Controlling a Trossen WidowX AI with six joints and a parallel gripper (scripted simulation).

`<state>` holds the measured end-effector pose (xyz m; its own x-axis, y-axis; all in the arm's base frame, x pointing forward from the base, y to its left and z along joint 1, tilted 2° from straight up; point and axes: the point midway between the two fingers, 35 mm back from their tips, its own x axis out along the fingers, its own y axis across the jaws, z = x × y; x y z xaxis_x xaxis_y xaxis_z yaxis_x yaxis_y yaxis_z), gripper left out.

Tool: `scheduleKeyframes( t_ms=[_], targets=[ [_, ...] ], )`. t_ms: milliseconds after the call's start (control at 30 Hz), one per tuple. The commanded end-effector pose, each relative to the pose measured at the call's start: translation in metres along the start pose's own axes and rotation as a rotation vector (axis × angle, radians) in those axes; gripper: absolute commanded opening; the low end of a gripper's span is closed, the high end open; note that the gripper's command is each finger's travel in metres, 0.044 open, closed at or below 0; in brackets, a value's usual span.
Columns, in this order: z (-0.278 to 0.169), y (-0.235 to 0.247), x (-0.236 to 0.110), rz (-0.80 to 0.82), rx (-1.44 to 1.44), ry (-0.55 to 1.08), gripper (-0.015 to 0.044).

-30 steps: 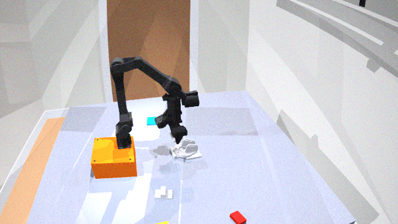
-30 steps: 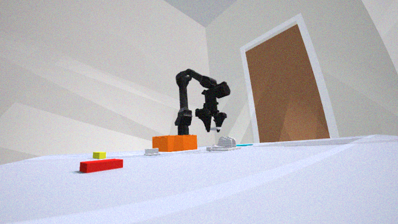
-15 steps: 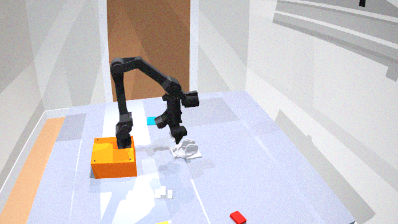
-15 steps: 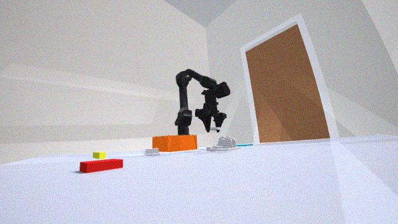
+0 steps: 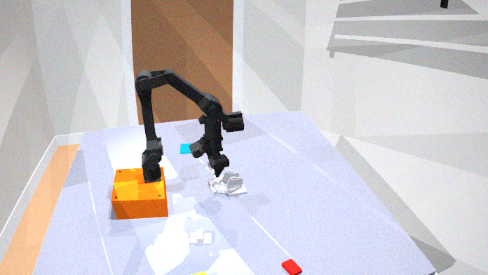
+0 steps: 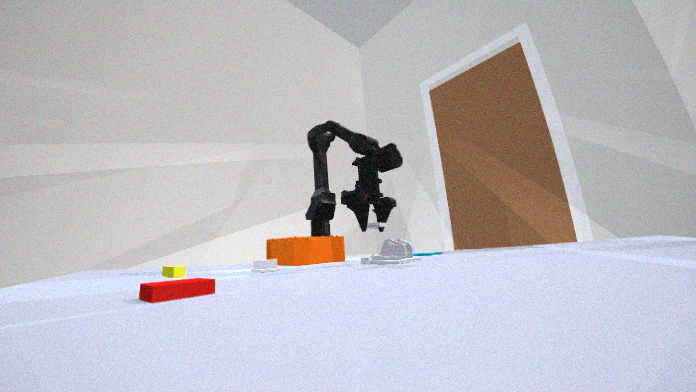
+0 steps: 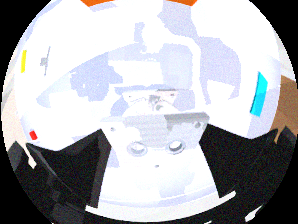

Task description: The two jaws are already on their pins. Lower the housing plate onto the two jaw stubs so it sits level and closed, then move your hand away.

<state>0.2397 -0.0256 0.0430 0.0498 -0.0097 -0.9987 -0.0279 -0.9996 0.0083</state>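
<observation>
The housing plate [image 7: 150, 131] [image 6: 372, 225] is a thin pale grey plate with two round holes. My gripper [image 7: 156, 132] [image 6: 373, 228] is shut on it, one finger at each end, and holds it above the table. In the top view the plate is hard to make out below the gripper. The white base [image 5: 239, 192] [image 6: 390, 260] lies on the table, with the grey jaws [image 5: 234, 182] [image 6: 397, 248] standing on it. The held plate is above the base and apart from it in the exterior view. In the wrist view it hides part of the base. The stubs and pins are too small to tell.
The orange box [image 5: 140, 208] [image 6: 306, 250] under the arm is beside the base. A small white part [image 5: 200, 238] [image 6: 265, 265], a red block [image 5: 292, 267] [image 6: 177, 290], a yellow block [image 6: 173, 271] [image 7: 23, 61] and a cyan piece [image 5: 185, 149] [image 7: 259, 94] lie farther out.
</observation>
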Motion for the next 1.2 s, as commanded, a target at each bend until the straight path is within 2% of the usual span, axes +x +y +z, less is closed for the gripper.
scheduleKeyframes(
  t_ms=[0,1167],
  targets=[
    [0.0,0.001,0.0,0.006,0.004,0.0,0.0351],
    [0.0,0.001,0.055,0.006,0.005,-0.001,0.0351]
  ],
)
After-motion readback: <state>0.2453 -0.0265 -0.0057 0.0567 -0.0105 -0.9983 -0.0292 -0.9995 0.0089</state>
